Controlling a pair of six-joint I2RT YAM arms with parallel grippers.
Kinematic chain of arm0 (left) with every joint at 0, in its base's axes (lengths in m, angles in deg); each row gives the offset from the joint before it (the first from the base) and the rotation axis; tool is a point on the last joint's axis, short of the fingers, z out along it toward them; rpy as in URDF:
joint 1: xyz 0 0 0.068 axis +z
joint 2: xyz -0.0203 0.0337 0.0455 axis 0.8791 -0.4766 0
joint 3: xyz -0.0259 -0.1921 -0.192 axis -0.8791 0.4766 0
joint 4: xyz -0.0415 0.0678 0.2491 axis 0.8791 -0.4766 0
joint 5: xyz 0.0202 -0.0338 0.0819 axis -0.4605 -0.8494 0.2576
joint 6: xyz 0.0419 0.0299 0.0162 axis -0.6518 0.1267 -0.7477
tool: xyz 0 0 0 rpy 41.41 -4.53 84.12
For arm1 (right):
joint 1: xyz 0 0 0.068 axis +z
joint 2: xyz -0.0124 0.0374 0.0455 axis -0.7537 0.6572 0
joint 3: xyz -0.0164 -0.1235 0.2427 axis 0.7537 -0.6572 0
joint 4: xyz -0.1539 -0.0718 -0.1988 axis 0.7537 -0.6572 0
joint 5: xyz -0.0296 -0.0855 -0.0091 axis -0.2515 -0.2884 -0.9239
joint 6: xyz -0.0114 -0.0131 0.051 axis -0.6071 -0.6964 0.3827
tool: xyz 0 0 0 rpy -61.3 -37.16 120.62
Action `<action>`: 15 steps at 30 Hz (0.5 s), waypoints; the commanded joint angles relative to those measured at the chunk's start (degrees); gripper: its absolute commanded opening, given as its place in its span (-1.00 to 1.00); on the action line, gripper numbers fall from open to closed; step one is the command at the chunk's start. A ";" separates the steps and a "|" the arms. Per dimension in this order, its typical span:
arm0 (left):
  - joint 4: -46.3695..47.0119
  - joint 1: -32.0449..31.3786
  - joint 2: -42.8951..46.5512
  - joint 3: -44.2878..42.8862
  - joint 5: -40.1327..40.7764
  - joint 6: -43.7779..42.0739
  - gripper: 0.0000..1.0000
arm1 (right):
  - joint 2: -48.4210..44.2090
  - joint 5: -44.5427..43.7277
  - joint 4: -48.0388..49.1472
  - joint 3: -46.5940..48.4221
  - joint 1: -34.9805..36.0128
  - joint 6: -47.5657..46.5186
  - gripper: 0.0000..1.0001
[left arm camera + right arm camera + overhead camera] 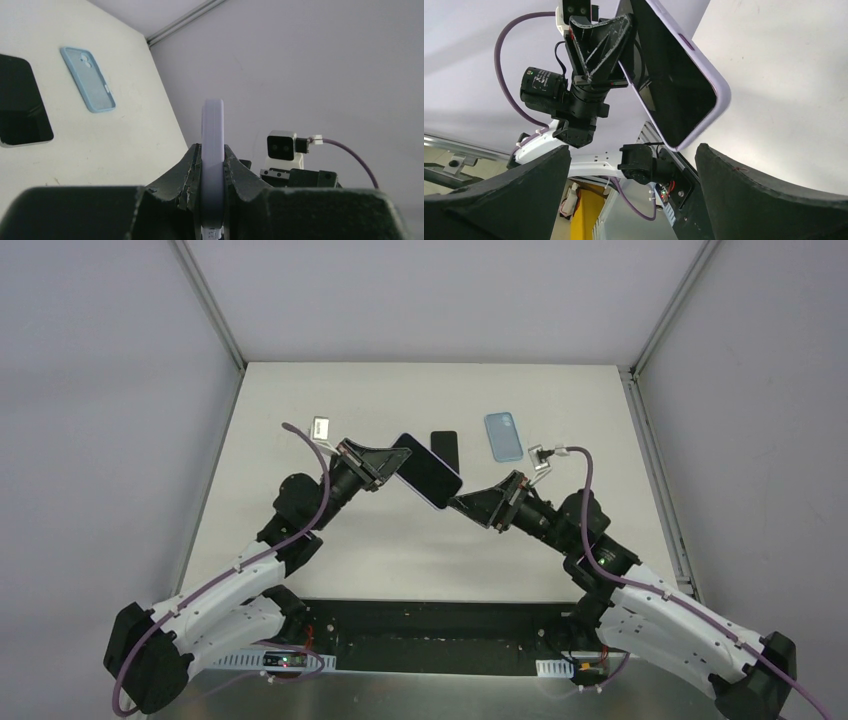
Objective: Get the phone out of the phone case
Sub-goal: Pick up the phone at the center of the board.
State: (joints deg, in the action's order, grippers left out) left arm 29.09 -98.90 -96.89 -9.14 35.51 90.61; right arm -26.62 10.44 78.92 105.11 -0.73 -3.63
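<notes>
The left gripper is clenched on the edge of the phone in its lilac case, held in the air over the middle of the table. The right gripper stands released just beside its near corner. If the right fingers pull hard, this thin grip may slip and the phone may fall. I count two grippers, two phones and two cases; the black phone and the blue case lie farther back.

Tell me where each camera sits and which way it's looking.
Top: above and behind the arms, looking down on the table; both arms show, left hand gripping the cased phone.
Left wrist: on that hand, looking along its fingers at the phone's edge, blue case beyond.
Right wrist: on the open right hand, its fingers framing the phone's screen.
Shared: all see the phone.
</notes>
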 commanded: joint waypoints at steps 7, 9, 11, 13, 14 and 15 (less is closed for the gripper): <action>6.43 0.80 6.42 0.41 9.29 4.36 -1.00 | 1.93 2.17 7.91 -0.32 -0.28 1.83 0.97; 6.41 0.79 6.16 0.32 8.45 5.30 -1.00 | 2.72 2.42 8.00 -0.03 -0.22 1.83 0.97; 6.40 0.77 5.87 0.21 7.57 6.11 -1.00 | 3.52 2.88 8.06 0.42 -0.22 1.81 0.94; 6.42 0.77 5.81 0.35 7.37 7.26 -1.00 | 4.07 3.04 8.67 0.52 -0.24 1.85 0.88; 6.43 0.80 5.86 0.38 7.40 7.60 -1.00 | 4.34 3.21 9.59 0.36 -0.12 1.97 0.85; 6.41 0.81 5.84 0.38 7.51 7.75 -1.00 | 4.53 3.31 10.61 0.05 -0.04 2.21 0.83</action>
State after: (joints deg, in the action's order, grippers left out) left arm 29.09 -98.55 -91.76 -7.85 42.85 94.72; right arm -22.60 12.32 83.05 104.93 -0.73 -2.15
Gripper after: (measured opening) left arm 0.153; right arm 0.933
